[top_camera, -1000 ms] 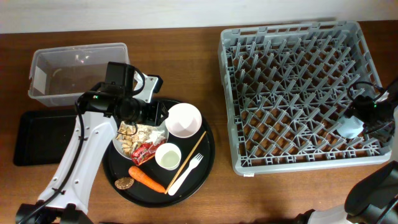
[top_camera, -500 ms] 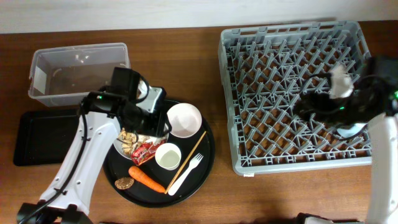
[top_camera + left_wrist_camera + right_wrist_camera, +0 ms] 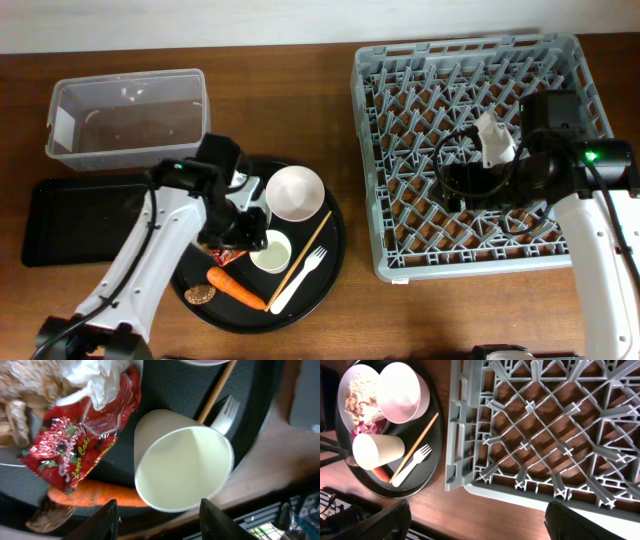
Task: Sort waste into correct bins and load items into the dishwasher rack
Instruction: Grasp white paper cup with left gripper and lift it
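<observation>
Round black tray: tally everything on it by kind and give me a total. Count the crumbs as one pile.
Dishes: 3 (plate, bowl, cup)
Utensils: 2 (fork, wooden stick)
Waste: 5 (carrot, brown disc, red wrapper, crumpled paper, crumb pile)
Total: 10

grey rack (image 3: 461, 435) beside round tray (image 3: 434, 442)
</observation>
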Available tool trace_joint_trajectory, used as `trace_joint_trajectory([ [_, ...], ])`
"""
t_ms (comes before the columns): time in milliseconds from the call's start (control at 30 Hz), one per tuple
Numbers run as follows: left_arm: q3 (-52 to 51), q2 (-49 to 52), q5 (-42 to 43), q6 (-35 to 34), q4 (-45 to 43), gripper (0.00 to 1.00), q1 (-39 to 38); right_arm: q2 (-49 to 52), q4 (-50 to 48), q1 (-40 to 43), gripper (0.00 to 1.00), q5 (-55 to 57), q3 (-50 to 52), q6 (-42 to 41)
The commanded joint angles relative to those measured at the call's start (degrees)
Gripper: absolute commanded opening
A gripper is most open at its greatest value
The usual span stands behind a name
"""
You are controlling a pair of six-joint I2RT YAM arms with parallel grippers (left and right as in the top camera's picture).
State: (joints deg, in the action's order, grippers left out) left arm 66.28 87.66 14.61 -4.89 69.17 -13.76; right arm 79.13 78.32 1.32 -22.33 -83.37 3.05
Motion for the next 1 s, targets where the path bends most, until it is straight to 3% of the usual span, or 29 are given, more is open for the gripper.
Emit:
trace_joint_trajectory([
  [0,-3.48,0.52,-1.22,-2.21,-2.34,0.50,-0.13,0.13,0.17,-0.61,0.89,1.05,-0.44,-0.52],
  [100,-5.55,0.52,-2.75,-3.52,-4.70,0.42,-0.13,0.13,0.17,-0.61,0.88,1.62,-0.44,-0.55],
  [267,-9.49,0.52,-2.64,-4.55,-8.57,0.39,-0.13,0.13,0.20,-0.61,0.88,1.62,-0.44,-0.55],
  [400,-9.53,0.50,-2.19,-4.52,-9.64,0.16,-0.13,0.13,0.15,-0.61,0.86,1.64,-0.44,-0.55],
  [600,-5.60,0.39,1.29,-4.50,-9.57,0.00,-0.11,0.13,0.17,-0.61,0.85,2.05,-0.44,-0.50],
  [833,5.22,0.35,13.31,-0.13,-9.11,0.00,0.44,0.13,-2.36,-0.57,0.92,-0.63,-0.44,0.76],
  [967,9.25,0.35,29.75,6.05,-14.16,0.00,2.01,0.13,-3.28,-0.57,0.95,-20.39,-0.44,15.61],
])
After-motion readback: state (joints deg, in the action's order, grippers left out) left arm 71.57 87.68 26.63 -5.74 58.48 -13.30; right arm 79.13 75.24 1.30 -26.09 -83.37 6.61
